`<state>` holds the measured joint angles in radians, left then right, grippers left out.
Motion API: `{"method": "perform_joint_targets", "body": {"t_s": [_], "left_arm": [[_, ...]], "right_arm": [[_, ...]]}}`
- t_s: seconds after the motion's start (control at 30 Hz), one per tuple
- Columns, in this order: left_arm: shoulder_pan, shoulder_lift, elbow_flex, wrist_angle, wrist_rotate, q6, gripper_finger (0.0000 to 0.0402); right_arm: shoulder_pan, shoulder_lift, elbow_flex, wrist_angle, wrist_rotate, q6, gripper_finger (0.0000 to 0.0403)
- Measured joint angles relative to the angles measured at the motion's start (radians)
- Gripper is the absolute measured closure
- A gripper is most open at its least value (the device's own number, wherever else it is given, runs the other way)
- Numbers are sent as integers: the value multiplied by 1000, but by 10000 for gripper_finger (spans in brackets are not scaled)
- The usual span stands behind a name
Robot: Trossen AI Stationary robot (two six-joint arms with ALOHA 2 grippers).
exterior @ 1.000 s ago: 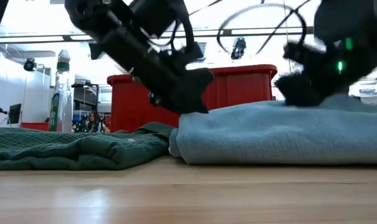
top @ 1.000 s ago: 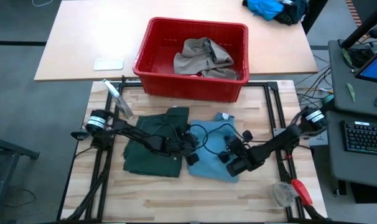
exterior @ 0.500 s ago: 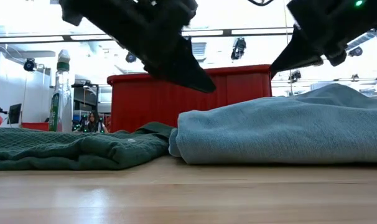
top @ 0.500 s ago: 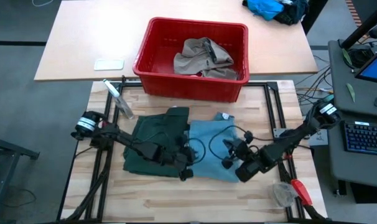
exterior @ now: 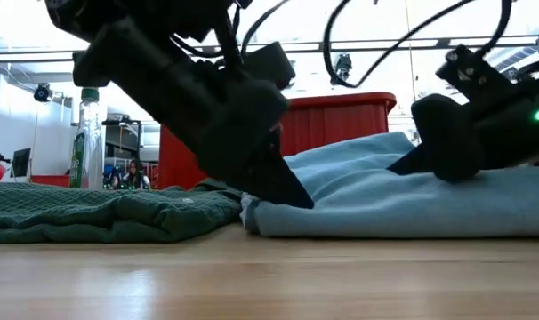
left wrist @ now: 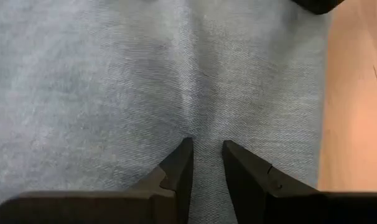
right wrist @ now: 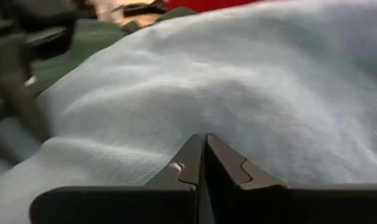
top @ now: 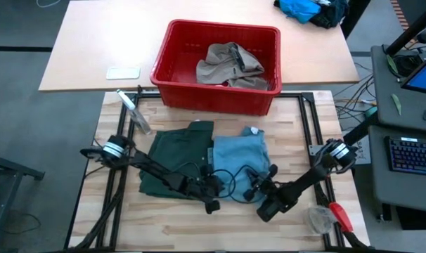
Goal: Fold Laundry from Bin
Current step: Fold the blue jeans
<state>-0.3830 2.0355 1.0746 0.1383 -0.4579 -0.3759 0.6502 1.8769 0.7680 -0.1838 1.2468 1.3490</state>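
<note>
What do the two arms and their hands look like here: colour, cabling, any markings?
Both arms are black and slim, with silver-white rings at one joint. Loose black cables loop near the left hand and right hand. Each ends in two dark, tapered fingers. A green light glows on the right one.

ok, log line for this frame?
left gripper: fingers slightly apart on light blue denim | right gripper: shut over denim's middle | khaki piece in bin

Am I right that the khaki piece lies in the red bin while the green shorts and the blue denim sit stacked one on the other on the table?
Not quite: the green shorts and blue denim lie side by side, as the high view shows. The khaki piece does lie in the red bin.
</note>
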Motion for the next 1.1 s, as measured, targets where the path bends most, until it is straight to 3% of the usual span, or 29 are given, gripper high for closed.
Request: {"method": "perform_joint_targets", "body": {"t_s": [0.13,0.27,0.53,0.8,1.0,1.1], "left_arm": [[-7,36,3,3,-5,-56,327],[-7,28,1,-3,4,-55,327],[-10,-82,-12,-61,46,51,327],[22,-179,-10,-55,-17,221,327],[124,-176,-9,-16,-32,282,327],[182,-157,-9,-14,-74,284,327]], "right_arm": [[10,13,0,-188,13,266,391],[28,-23,-4,-300,-11,341,391],[38,-212,-10,-320,-72,170,390],[-10,-396,-10,-304,-16,-50,390],[-126,-419,-10,-276,-8,-147,390],[-196,-394,-9,-214,-69,-201,390]]}}
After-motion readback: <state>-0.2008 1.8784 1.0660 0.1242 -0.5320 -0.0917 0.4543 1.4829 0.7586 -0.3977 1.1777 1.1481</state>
